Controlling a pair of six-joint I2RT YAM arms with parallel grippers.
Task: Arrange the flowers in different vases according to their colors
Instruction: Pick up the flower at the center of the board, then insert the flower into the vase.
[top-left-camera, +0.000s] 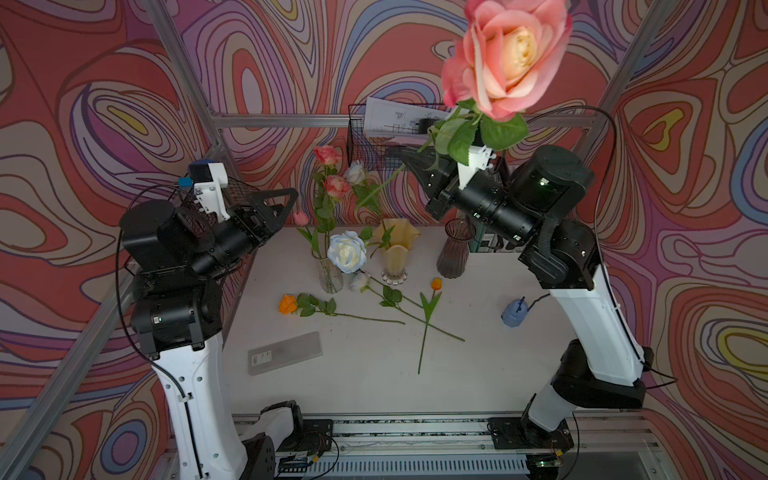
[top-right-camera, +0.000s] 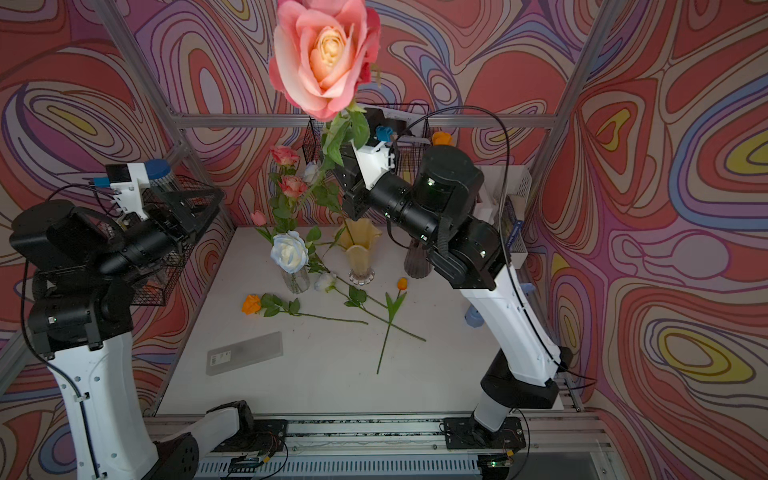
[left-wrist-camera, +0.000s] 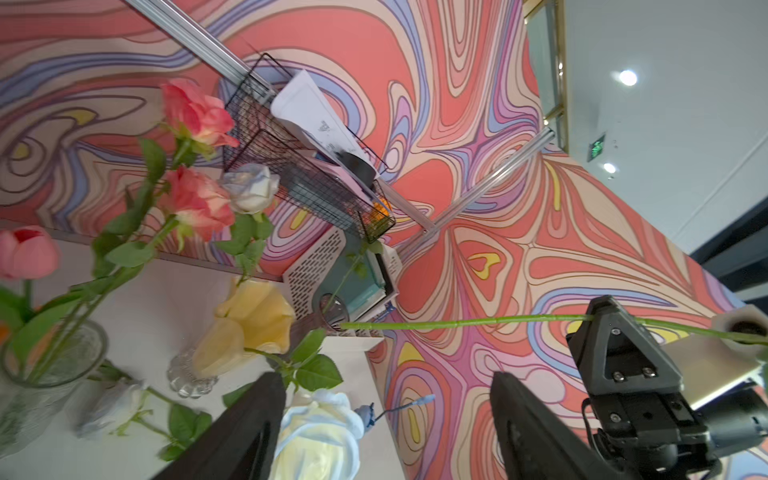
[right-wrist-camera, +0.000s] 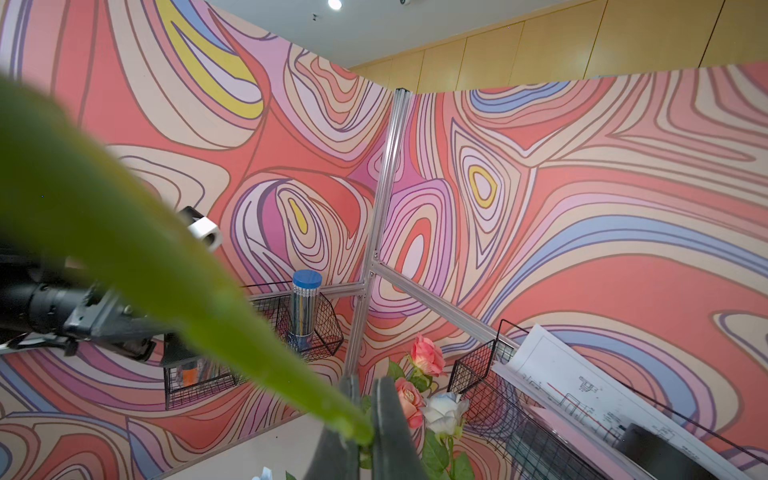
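"Pink rose (top-left-camera: 507, 54) fills the upper right of a top view, close to the lens. What holds it?"

"We see the right gripper (top-left-camera: 409, 162) just above centre, fingers pressed together on its green stem. The left gripper (top-left-camera: 286, 201), left of centre, is spread and holds nothing."

"And our vases?"

"Three stand across mid-frame on the table (top-left-camera: 374, 386): the clear vase (top-left-camera: 330, 276) with pink blooms (top-left-camera: 336, 185), the yellow vase (top-left-camera: 395, 253) with a tall white rose (top-left-camera: 355, 172), the purple vase (top-left-camera: 455, 253) partly behind the right arm. A large white rose (top-left-camera: 347, 250) hangs between the first two. Below them an orange rose (top-left-camera: 287, 303), a white bud (top-left-camera: 359, 281) and an orange tulip (top-left-camera: 436, 284) lie flat, the last two with stems crossed."

"From the left wrist?"

"We look between the left gripper's dark fingers (left-wrist-camera: 245, 436), wide apart, the large white rose (left-wrist-camera: 320, 432) beside one. Beyond, the right gripper (left-wrist-camera: 596, 316) pinches the stem; its free end overlaps the purple vase (left-wrist-camera: 332, 309), but how near we cannot tell."

"And the right wrist?"

"The right gripper (right-wrist-camera: 363, 432) is clamped on the stem, which blurs green across the view. Past it we make out pink blooms, the tall white rose, and a blue-lidded tube (right-wrist-camera: 305, 307) upright in a wire basket (right-wrist-camera: 330, 328)."
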